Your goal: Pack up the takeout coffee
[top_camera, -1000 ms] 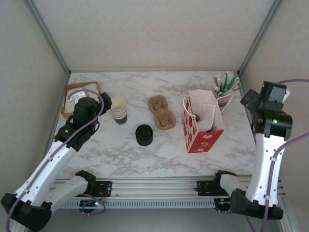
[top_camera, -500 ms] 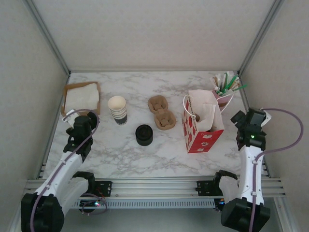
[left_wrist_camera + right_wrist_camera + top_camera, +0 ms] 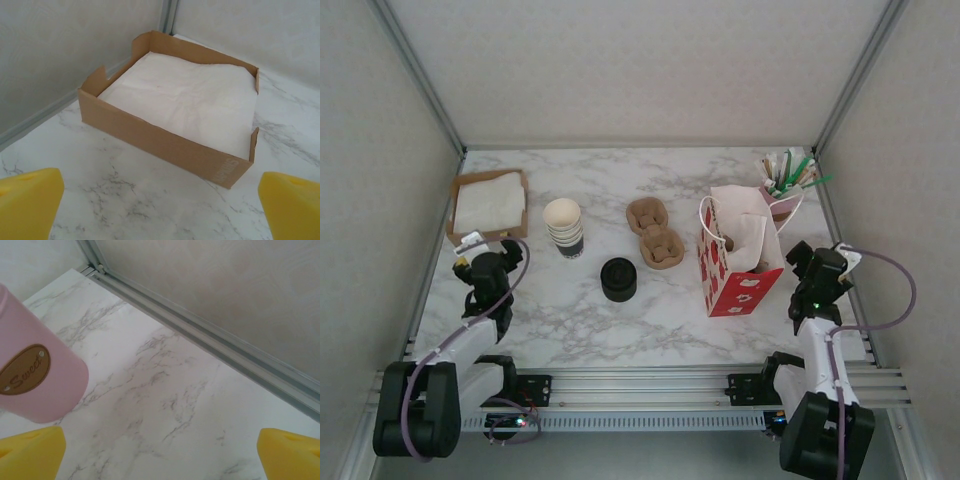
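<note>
**At the near edge: both arms drawn back, claws empty**

1. left gripper [image 3: 160, 212]: spread to full width, yellow fingertips [image 3: 30, 202] at the two lower corners of the wrist view, nothing between them. Aimed at the napkin box [image 3: 165, 145], well short of it. Pulled back within the last second from a raised reach over that box to a lower hover in front of it.

2. right gripper [image 3: 160, 455]: likewise fully spread and empty. Pink cup [image 3: 55, 385] marked "Sweet" off to its left, bare marble table [image 3: 165, 390] ahead. Dropped in the same second from a high pose at the right wall to a fold beside the gift bag [image 3: 740, 288].

3. takeout coffee [image 3: 728, 243]: judged to be the small dark shape inside the bag's open mouth; too small to confirm.

4. Unmoved on the marble, all left of the bag: cup stack [image 3: 563, 227], lid stack [image 3: 618, 279], pulp carrier [image 3: 655, 233].

Assessment: withdrawal with both claws empty, probably a return to rest. With the coffee taken as bagged, packing likely complete; otherwise not yet begun.
</note>
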Available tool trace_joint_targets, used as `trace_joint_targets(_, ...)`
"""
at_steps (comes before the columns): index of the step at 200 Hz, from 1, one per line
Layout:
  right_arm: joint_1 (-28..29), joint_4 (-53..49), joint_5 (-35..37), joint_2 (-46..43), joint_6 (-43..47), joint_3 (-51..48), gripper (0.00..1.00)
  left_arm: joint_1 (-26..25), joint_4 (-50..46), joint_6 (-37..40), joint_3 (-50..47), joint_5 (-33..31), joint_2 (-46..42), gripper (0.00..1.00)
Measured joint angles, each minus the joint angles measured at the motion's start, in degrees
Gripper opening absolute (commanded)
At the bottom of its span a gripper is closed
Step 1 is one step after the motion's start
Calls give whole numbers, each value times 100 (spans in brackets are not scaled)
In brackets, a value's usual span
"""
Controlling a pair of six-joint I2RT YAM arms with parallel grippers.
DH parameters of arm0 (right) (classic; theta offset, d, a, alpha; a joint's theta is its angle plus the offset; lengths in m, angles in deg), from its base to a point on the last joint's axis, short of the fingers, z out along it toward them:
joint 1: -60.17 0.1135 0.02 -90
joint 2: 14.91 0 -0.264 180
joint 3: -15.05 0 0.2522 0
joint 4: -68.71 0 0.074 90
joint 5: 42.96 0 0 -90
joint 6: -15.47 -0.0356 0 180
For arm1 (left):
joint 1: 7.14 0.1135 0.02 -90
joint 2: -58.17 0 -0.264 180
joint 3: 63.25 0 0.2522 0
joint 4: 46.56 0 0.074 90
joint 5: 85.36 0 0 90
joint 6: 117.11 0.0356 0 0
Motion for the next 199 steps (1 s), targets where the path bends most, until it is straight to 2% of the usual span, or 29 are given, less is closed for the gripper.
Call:
trace_joint_targets(49, 188, 1504, -7, 691, 304, -448, 99, 11, 1005, 249, -146, 343, 798, 100)
trace_joint_targets(103, 553, 2916, -133, 1740, 625, -647, 99, 13, 1784, 328, -116, 470, 1248, 100)
trace_joint_targets(138, 752, 3340, -238, 2079, 844, -688, 99, 15, 2194, 369, -85, 566, 1493, 100)
trace_joint_targets(199, 942, 3563, -343, 2118, 1126, -682, 99, 15, 3003, 417, -66, 664, 2127, 100)
